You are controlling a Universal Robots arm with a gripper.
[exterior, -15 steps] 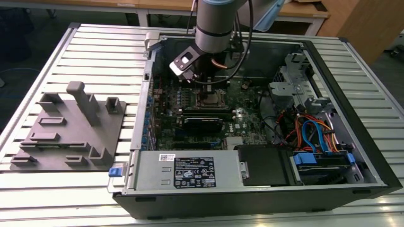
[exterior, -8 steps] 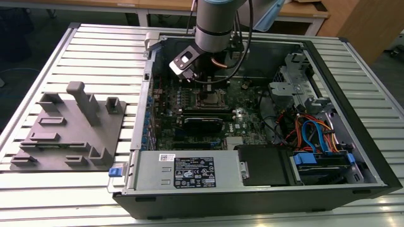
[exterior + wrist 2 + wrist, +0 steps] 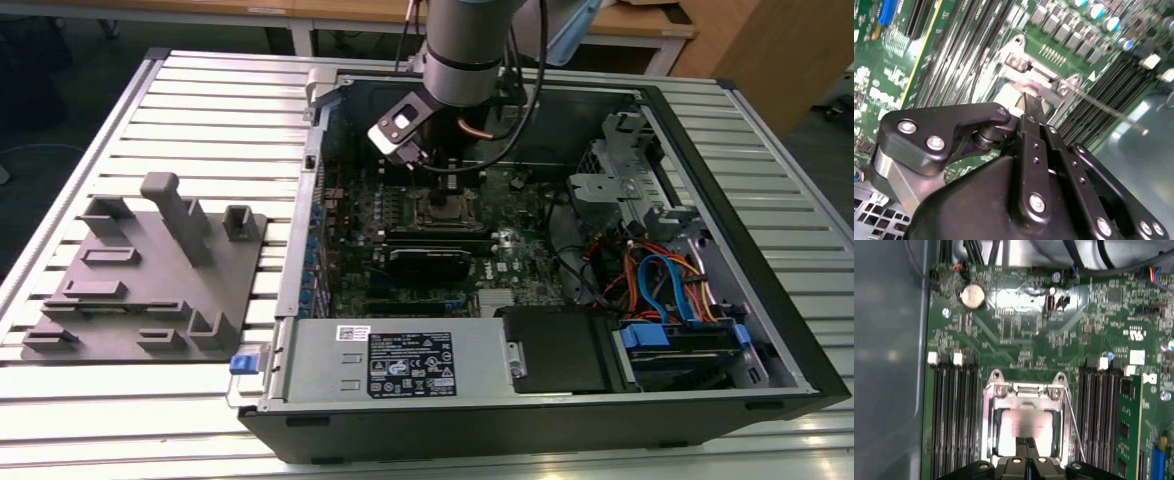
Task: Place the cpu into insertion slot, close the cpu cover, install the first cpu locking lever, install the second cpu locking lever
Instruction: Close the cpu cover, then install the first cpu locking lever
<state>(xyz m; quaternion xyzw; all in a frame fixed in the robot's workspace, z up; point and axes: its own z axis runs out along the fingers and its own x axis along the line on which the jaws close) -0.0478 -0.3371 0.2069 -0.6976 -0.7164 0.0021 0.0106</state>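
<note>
– Grey moulded fixture plate [image 3: 134, 290] at the exterior view's left, on the slatted metal surface [image 3: 134, 400]. Any parts on it?

– None I can make out. The work is further right, inside the open black computer case [image 3: 534, 425], where the arm reaches down over the square, silver-rimmed insertion slot [image 3: 441, 207].

– And the chip?

– The flat square silver-topped cpu [image 3: 1024, 422] sits in that slot, metal face up and level with the green board. It is square, so it has no long axis. Its edges run parallel with the narrow black memory slots [image 3: 1099, 410] alongside.

– Covered?

– The thin silvery cpu cover [image 3: 1026, 390] looks folded down around it, with the chip showing through its window.

– The jaws?

– Pressed together and gripping nothing, with their tips at the cover's edge. I'd judge they serve as a blunt pusher there, not a pincer.

– Levers?

– One thin wire locking lever [image 3: 1074, 425] runs lengthwise between socket and memory slots. It angles away from the frame and seems unlatched. At the exterior view's far right are blue cables [image 3: 667, 285].
</note>
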